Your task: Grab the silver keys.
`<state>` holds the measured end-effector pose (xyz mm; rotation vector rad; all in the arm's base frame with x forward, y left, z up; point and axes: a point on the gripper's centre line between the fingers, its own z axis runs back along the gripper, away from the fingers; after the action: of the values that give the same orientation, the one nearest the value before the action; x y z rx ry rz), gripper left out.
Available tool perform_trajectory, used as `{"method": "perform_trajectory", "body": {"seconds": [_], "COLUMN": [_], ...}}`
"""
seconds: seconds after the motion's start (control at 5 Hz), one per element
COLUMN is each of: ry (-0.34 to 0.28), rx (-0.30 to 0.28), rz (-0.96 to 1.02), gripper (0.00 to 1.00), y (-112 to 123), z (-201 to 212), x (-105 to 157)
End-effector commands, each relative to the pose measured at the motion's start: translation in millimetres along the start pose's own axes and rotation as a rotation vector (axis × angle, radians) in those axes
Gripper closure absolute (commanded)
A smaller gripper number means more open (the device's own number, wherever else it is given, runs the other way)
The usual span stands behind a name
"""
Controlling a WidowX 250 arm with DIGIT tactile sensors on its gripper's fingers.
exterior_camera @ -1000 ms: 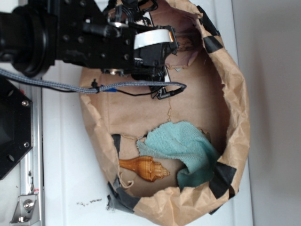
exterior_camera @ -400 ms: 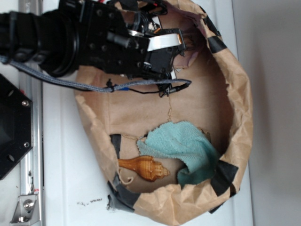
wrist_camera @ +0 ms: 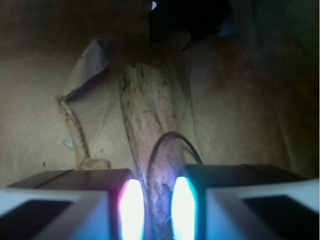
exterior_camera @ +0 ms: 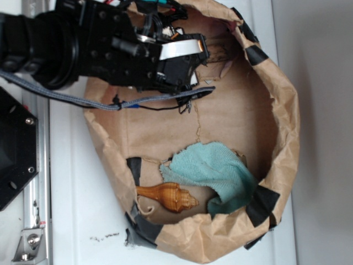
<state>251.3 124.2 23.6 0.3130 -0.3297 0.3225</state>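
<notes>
- Tool (wrist_camera: 152, 205) low inside brown paper bag (exterior_camera: 276, 110), fingers nearly together, thin ring (wrist_camera: 172, 145) between them; grip unclear.
- Teal cloth (exterior_camera: 212, 171) touching seashell (exterior_camera: 168, 197).

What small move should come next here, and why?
Probably close the pincer gently and lift a little. Its fingertips look narrowly apart with a thin dark loop between them, possibly the silver keys' ring. The keys themselves are not clearly visible inside the paper bag, so a small lift would confirm.
</notes>
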Motion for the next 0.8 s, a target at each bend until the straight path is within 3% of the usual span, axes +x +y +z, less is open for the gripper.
{"method": "perform_trajectory", "body": {"seconds": [0.0, 0.4, 0.6], "ry": [-0.004, -0.002, 0.09], "rx": [0.027, 0.005, 0.035], "rz": [0.051, 0.072, 0.104], "gripper": [1.0, 1.0, 1.0], "y": [28, 32, 26], "z": [5, 24, 70], "x": [-12, -6, 22]}}
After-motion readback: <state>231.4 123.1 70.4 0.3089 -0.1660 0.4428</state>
